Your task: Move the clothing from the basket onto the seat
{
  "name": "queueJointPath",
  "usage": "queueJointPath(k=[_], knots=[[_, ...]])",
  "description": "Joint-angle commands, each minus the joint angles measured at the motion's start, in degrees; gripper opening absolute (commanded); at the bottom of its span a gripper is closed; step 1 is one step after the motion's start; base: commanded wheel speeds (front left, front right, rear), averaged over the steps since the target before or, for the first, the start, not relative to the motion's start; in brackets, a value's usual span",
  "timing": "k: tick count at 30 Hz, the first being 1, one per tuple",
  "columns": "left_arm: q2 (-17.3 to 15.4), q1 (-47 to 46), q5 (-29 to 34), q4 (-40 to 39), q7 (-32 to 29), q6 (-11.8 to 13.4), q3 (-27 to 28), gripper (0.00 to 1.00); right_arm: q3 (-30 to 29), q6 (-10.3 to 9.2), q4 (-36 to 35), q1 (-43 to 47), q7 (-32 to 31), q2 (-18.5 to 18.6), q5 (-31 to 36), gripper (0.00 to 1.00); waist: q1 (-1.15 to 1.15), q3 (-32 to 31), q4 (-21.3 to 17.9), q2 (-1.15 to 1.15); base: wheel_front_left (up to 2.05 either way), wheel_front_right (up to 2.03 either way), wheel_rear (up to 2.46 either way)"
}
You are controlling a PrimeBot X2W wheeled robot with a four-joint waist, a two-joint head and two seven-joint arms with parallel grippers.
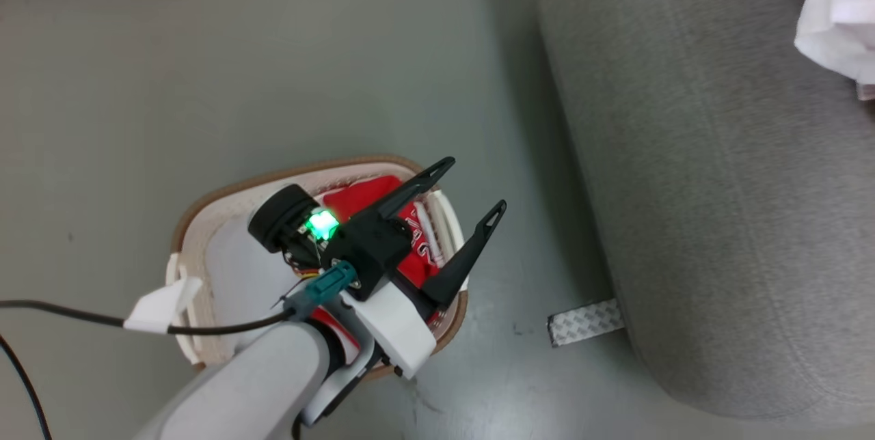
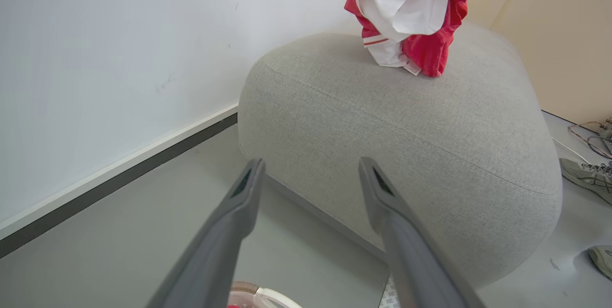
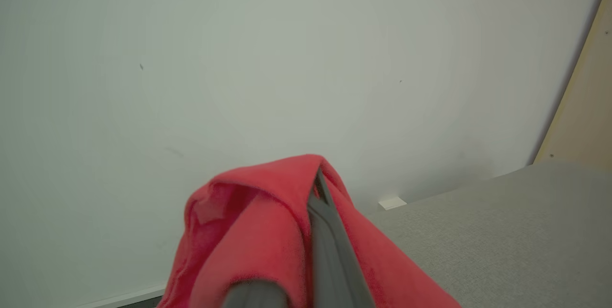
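In the head view my left gripper [image 1: 475,184] stands open over the white basket [image 1: 225,194], nothing between its fingers. A red garment of the clothing [image 1: 362,197] with white lettering lies in the basket beneath it. The grey seat [image 1: 718,187] lies to the right. In the right wrist view my right gripper [image 3: 318,179] is shut on another red garment [image 3: 258,231], draped over its fingers above the seat [image 3: 516,222]. In the left wrist view that bunched red and white garment [image 2: 416,16] hangs down to the seat's top [image 2: 406,145], beyond my open left gripper [image 2: 311,162].
A strip of patterned tape [image 1: 584,322] lies on the floor at the seat's foot. A black cable [image 1: 68,313] trails from my left arm. A white wall with a dark baseboard [image 2: 119,174] runs behind the seat. Someone's shoe [image 2: 585,176] and loose wires [image 2: 593,138] are beyond the seat.
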State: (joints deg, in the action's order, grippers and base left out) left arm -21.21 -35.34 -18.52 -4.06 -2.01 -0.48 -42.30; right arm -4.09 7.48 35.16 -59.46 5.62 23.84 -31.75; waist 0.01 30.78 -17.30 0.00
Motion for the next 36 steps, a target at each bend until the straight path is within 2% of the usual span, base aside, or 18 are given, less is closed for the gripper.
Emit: queueJointPath(k=[1,7,12,15,17,19,20,21,26,30,36], knots=[[-0.6,-1.0,0.7,-0.4,-0.1,-0.2,0.2,1.0,-0.2,0.02,2.6,-2.2,0.3,1.3,0.7,0.0,-0.01,2.9,2.1,0.0,0.0,0.0,0.0],[-1.1,-2.2,1.0,-0.6,-0.2,-0.2,0.2,1.0,-0.5,0.02,13.6,-5.9,-1.9,2.5,3.8,0.0,-0.01,5.4,3.2,0.0,0.0,0.0,0.0],[-1.3,-2.2,0.9,-0.1,0.1,-0.2,0.2,1.0,0.3,0.02,21.3,-6.0,-8.8,1.8,4.4,0.0,-0.01,5.7,3.3,0.0,0.0,0.0,0.0],[-2.1,-2.2,0.8,0.3,0.0,-0.4,0.2,1.0,1.3,0.02,24.0,-6.6,-12.0,2.0,4.8,0.04,-0.01,5.8,3.1,0.0,0.0,0.0,0.0],[-2.5,-1.9,0.6,0.3,0.1,-0.3,0.4,1.0,1.6,0.02,24.6,-6.6,-12.2,1.7,4.3,0.11,-0.01,5.7,2.8,0.0,0.0,0.0,0.0],[-2.9,-1.5,0.3,0.5,0.2,-0.1,0.6,1.0,2.3,0.02,24.7,-6.5,-11.9,1.3,3.9,0.42,-0.01,5.3,2.5,0.0,0.0,0.0,0.0],[-3.0,-1.3,0.1,0.6,0.1,0.0,0.6,1.0,2.6,0.02,24.4,-6.3,-11.7,0.8,3.2,0.83,-0.01,5.0,2.3,0.0,0.0,0.0,0.0],[-3.2,-0.9,-0.1,0.9,0.1,0.0,0.6,1.0,2.9,0.02,24.2,-6.0,-11.6,0.6,2.6,1.0,-0.01,4.4,2.1,0.0,0.0,0.0,0.0],[-3.0,0.8,-1.0,2.3,0.5,0.4,0.3,1.0,6.9,0.02,23.1,-3.5,-11.5,0.3,1.4,1.0,-0.01,0.0,1.4,0.0,0.0,0.0,0.0],[-2.6,2.8,-2.6,3.5,2.0,1.6,1.1,1.0,12.8,0.02,19.1,-0.5,-11.0,0.8,0.7,1.0,-0.01,-5.1,1.6,0.0,0.0,0.0,0.0],[-1.6,4.8,-4.0,5.0,4.7,2.9,2.1,1.0,19.7,0.02,10.6,4.5,-10.2,4.3,-2.6,1.0,-0.01,-12.6,3.1,0.0,0.0,0.0,0.0]])
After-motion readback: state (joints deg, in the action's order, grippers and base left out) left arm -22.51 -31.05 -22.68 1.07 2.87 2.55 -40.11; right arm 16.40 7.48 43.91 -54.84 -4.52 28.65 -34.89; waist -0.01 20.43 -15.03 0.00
